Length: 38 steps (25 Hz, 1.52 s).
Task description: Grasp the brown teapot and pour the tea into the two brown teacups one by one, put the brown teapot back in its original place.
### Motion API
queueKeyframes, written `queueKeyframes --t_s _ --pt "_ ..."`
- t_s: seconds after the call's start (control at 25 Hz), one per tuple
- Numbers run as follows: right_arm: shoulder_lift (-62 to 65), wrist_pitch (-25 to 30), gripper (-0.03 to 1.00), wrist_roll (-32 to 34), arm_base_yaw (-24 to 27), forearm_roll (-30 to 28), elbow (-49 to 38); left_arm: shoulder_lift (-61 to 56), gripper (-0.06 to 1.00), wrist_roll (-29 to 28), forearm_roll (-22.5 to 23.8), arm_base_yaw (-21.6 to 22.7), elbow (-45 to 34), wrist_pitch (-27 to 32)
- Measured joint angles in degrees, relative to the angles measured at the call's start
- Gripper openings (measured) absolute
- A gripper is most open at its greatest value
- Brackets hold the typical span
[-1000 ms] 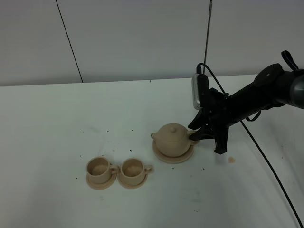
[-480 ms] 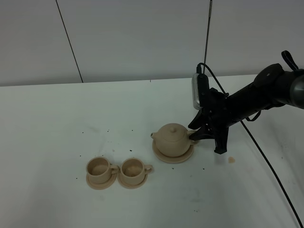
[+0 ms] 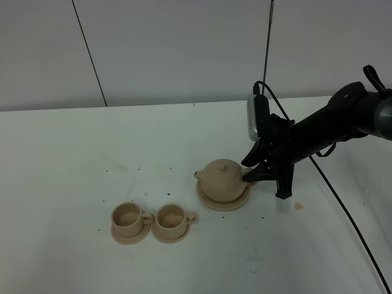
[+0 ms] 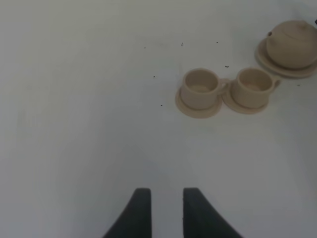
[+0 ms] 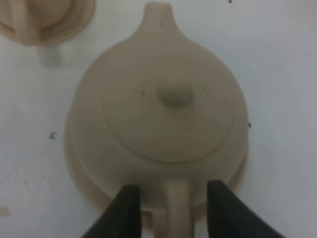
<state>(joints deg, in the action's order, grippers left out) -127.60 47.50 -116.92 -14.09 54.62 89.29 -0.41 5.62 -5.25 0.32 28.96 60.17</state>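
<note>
Teapot (image 3: 222, 180), lid on, sits on its wide saucer (image 3: 207, 201) on the table (image 3: 92, 153); two cups (image 3: 127, 216) (image 3: 170, 216) stand on small saucers nearby, apart from it.

Left wrist view: left tool (image 4: 166, 192) slightly parted, empty; whether the cups hold tea is unclear.

Right wrist view: right tool (image 5: 171, 191) released, fingers (image 5: 124, 210) straddling the handle (image 5: 176, 215) without touching.

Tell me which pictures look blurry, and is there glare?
Right wrist view: the brown teapot is close, soft, out of focus. Left wrist view: teacups fairly sharp, left gripper blurred. Exterior high view: even light, faint shadows, no glare.
</note>
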Motion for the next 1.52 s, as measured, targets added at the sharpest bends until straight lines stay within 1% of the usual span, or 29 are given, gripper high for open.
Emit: queueKeyframes --t_s 1.08,1.24,1.52 --pt "0.0 -0.1 0.32 0.0 -0.9 0.8 0.0 0.0 0.23 0.0 0.0 0.0 0.0 0.0" --pt "0.0 0.0 0.30 0.0 -0.9 0.8 0.0 0.0 0.23 0.0 0.0 0.0 0.0 0.0" --pt "0.0 0.0 0.23 0.0 -0.9 0.6 0.0 0.0 0.23 0.0 0.0 0.0 0.0 0.0"
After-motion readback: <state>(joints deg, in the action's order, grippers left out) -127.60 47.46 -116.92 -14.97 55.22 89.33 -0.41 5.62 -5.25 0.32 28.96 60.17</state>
